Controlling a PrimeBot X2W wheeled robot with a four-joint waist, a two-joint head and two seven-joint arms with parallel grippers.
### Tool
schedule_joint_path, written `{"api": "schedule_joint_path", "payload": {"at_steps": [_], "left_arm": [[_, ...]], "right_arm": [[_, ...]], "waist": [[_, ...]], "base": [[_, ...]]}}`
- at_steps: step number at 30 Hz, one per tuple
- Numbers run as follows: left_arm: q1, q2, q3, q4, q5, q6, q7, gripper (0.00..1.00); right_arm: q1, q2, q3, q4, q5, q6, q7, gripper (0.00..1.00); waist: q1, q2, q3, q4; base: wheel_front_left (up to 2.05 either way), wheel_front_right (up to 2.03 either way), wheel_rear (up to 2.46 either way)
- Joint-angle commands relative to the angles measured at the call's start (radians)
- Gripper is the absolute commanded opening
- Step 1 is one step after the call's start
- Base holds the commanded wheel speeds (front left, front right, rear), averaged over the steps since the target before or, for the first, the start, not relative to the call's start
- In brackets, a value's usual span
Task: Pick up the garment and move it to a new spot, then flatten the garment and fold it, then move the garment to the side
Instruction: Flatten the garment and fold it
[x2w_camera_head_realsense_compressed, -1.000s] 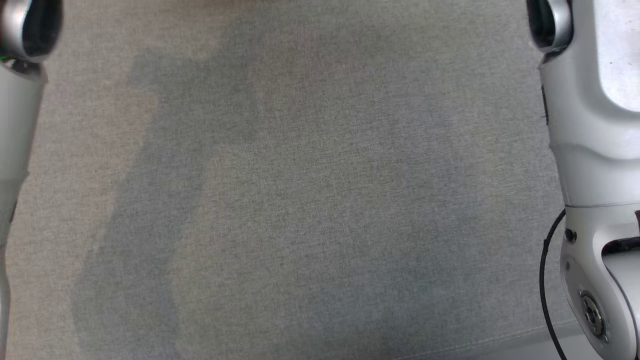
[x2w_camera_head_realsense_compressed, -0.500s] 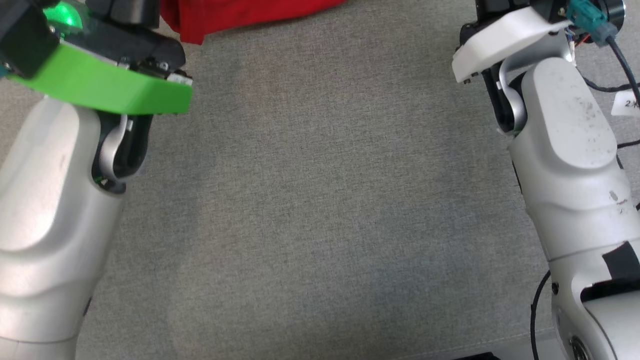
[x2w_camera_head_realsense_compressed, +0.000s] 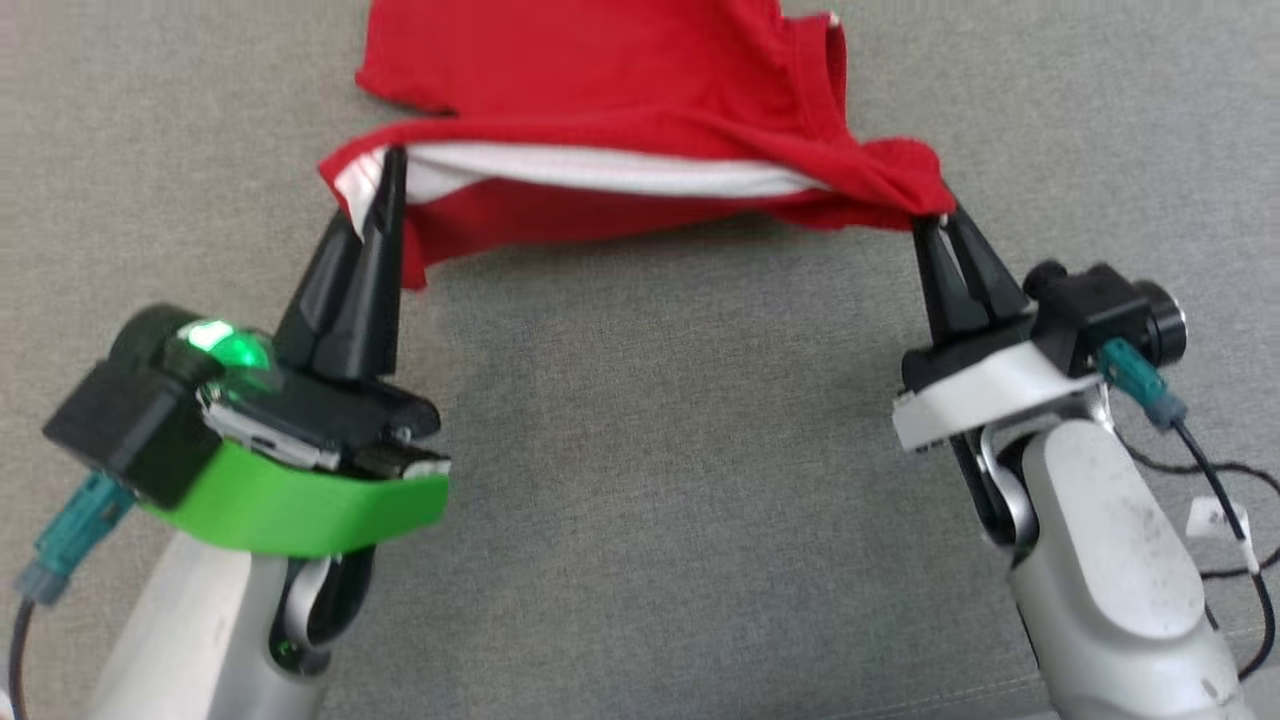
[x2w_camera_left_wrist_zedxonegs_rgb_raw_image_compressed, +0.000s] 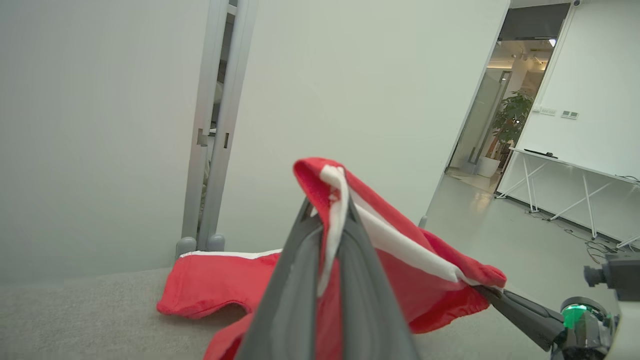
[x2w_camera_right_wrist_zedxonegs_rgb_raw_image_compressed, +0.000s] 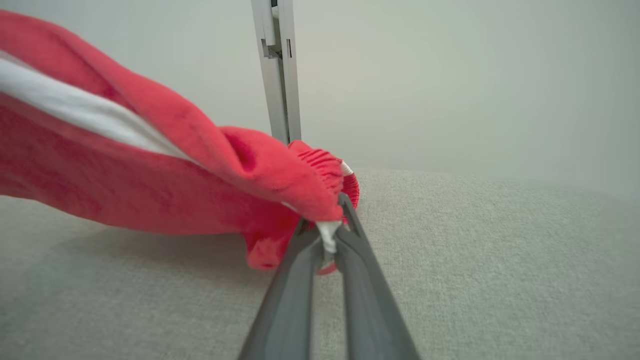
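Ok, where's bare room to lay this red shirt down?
Widest bare patch: grey woven fabric surface between left gripper and right gripper, nearer than the hanging red white-trimmed T-shirt. Crowded at the far middle, where the shirt's rest lies.

A red T-shirt (x2w_camera_head_realsense_compressed: 600, 70) of soft knit cloth, with a white band showing along one fold, lies bunched and half raised off a grey woven-fabric surface (x2w_camera_head_realsense_compressed: 640, 480). Its near edge is pinched and lifted at two points, left and right, and sags between them in a shallow curve. The far part rests crumpled on the surface.
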Motion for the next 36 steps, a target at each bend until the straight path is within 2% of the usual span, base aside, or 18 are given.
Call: {"api": "schedule_joint_path", "payload": {"at_steps": [1, 5, 7, 10, 15, 23, 36], "left_arm": [[0.057, -0.007, 0.007, -0.027, 0.009, -0.002, -0.001, 0.00], [0.195, -0.014, 0.021, -0.101, 0.023, -0.002, -0.001, 0.00], [0.282, -0.014, 0.031, -0.148, 0.033, -0.002, -0.001, 0.00], [0.352, -0.006, 0.031, -0.165, 0.025, -0.002, -0.001, 0.00], [0.390, -0.003, 0.017, -0.120, -0.016, -0.002, -0.001, 0.00], [0.248, 0.021, -0.040, 0.042, -0.078, -0.002, -0.001, 0.00], [-0.237, 0.055, -0.173, 0.441, -0.152, -0.002, -0.001, 0.00]], "right_arm": [[0.063, -0.004, -0.002, -0.035, 0.010, -0.001, -0.002, 0.00], [0.216, -0.004, -0.010, -0.165, 0.013, -0.001, 0.044, 0.00], [0.323, -0.004, -0.022, -0.271, 0.011, -0.001, 0.097, 0.00], [0.411, -0.004, -0.036, -0.368, 0.000, -0.001, 0.155, 0.00], [0.473, -0.004, -0.036, -0.423, 0.009, -0.001, 0.224, 0.00], [0.371, -0.004, -0.013, -0.303, 0.023, -0.001, 0.251, 0.00], [0.017, -0.004, 0.006, -0.035, 0.013, -0.001, 0.222, 0.00]], "waist": [[0.0000, 0.0000, -0.103, -0.007], [0.0000, 0.0000, -0.170, -0.015], [0.0000, 0.0000, -0.203, -0.019], [0.0000, 0.0000, -0.223, -0.022], [0.0000, 0.0000, -0.223, -0.027], [0.0000, 0.0000, -0.145, -0.019], [0.0000, 0.0000, 0.062, -0.030]], "base": [[0.00, 0.00, 0.00], [0.00, 0.00, 0.00], [0.00, 0.00, 0.00], [0.00, 0.00, 0.00], [0.00, 0.00, 0.00], [0.00, 0.00, 0.00], [0.00, 0.00, 0.00]]}}
